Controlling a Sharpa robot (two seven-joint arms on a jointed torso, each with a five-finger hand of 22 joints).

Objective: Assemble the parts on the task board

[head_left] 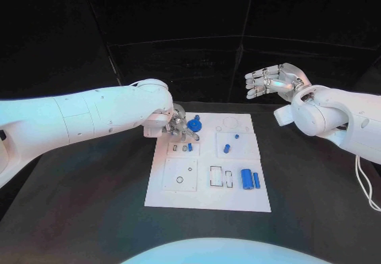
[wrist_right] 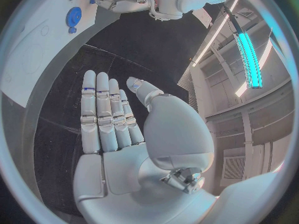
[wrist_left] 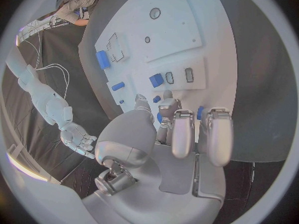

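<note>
The left hand (head_left: 176,127), fingers curling down beside a blue gear (head_left: 195,126) at the task board (head_left: 208,202)'s upper left, is seemingly reaching for a small blue block near it, needing to close on the block next, though its grip is unclear, while the right hand (head_left: 272,80) is hovering open, upper right.

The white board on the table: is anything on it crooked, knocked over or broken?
Nothing stands out. The task board lies flat and square, and the blue parts sit tidily on it. The left hand works at its far edge; the right hand hangs open, off the board.
</note>
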